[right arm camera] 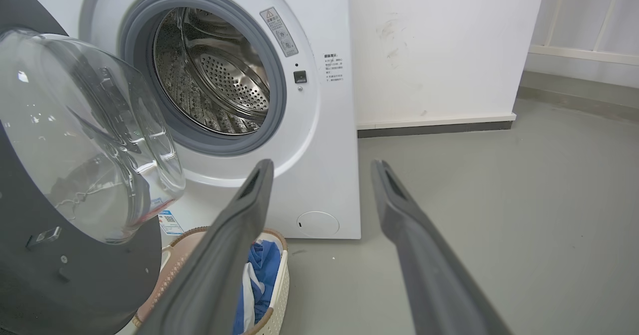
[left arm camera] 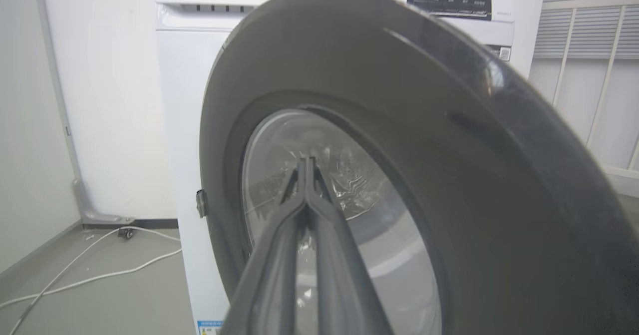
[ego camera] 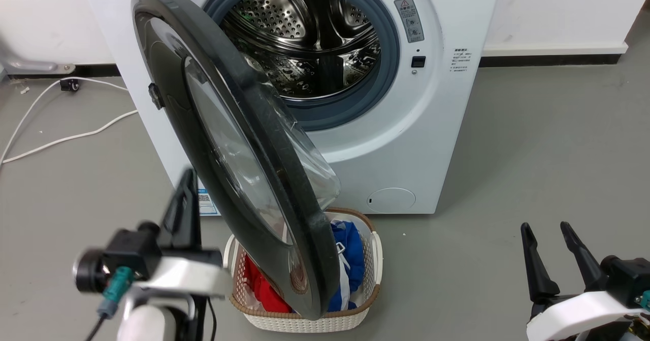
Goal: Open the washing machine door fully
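Washing machine (ego camera: 436,127): standing at the far edge of the grey floor (ego camera: 533,168); its top is being cut off by the head view's upper border. Steel drum (ego camera: 304,36) is showing through the open mouth.

Washing machine door (ego camera: 238,143): hanging from the machine's left side, swung partway out toward the robot, showing nearly edge-on, glass bowl bulging drumward. It is hiding the machine's lower left front and part of a blue label (ego camera: 207,204).

Basket (ego camera: 375,280): sitting on the floor just before the machine, beneath the door's lower rim, which is covering its middle; blue and red cloth showing inside.

Left gripper (left arm camera: 307,164): fingers pressing together, gripping nothing, tips showing before the door's outer window; contact cannot be told.

Right gripper (ego camera: 546,229): fingers standing wide apart, empty, over bare floor well right of the door.
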